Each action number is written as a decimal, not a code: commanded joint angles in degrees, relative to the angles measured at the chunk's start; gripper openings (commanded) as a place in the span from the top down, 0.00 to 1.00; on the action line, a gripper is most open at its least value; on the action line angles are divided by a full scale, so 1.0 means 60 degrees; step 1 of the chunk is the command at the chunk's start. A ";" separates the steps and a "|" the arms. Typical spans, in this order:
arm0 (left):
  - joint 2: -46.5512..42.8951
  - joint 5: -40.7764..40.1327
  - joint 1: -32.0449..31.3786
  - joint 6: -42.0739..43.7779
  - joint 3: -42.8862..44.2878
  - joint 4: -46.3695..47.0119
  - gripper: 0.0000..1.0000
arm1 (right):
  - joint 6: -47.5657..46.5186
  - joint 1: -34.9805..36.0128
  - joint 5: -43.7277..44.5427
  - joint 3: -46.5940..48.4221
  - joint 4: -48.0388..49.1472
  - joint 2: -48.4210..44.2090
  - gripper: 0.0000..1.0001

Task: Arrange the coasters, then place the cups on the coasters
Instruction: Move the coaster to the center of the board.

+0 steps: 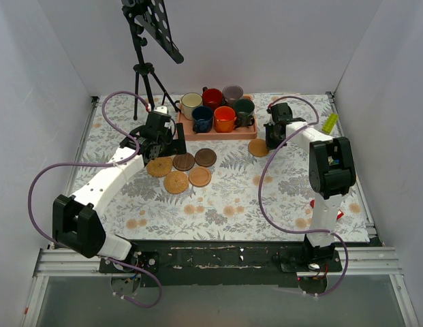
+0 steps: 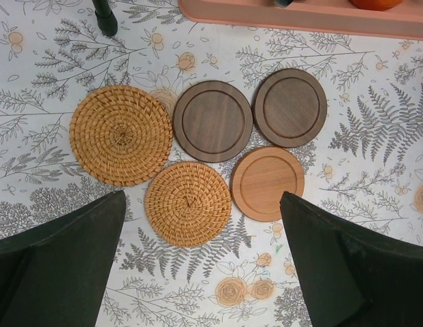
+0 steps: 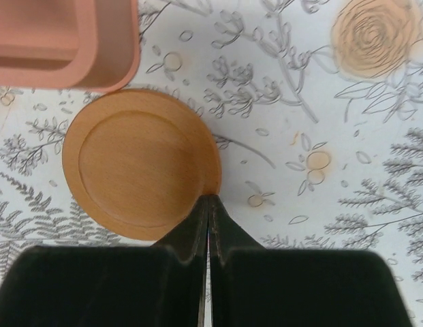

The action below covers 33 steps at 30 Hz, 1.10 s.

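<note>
Five coasters (image 2: 212,121) sat bunched on the counter (image 1: 279,197) in front of the tray (image 1: 218,134) with six cups (image 1: 218,109). Left arm stretched over them, left end effector (image 2: 206,262) pointing down, jaws spread wide (nothing in them). Right arm reached back-left, elbow bent; right end effector (image 3: 209,216) was clenched, tips at the rim of the sixth coaster (image 3: 139,163) by the tray's right corner.

White walls (image 1: 265,41) surround a fern-print tabletop (image 1: 231,197) and black tripod (image 1: 144,68)
</note>
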 commanded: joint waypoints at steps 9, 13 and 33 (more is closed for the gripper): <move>-0.0765 0.0170 -0.0042 0.0025 -0.0365 0.0236 0.02 | 0.0489 0.0880 -0.0233 -0.1339 -0.0542 -0.0504 0.99; -0.0867 0.0155 -0.0028 0.0025 -0.0438 0.0222 0.02 | 0.0854 0.0925 -0.0247 -0.1442 -0.0513 -0.0854 0.99; -0.1014 -0.0064 -0.0028 -0.0005 -0.0512 0.0178 0.02 | 0.0431 0.0149 0.0237 0.1413 -0.1216 -0.0212 0.54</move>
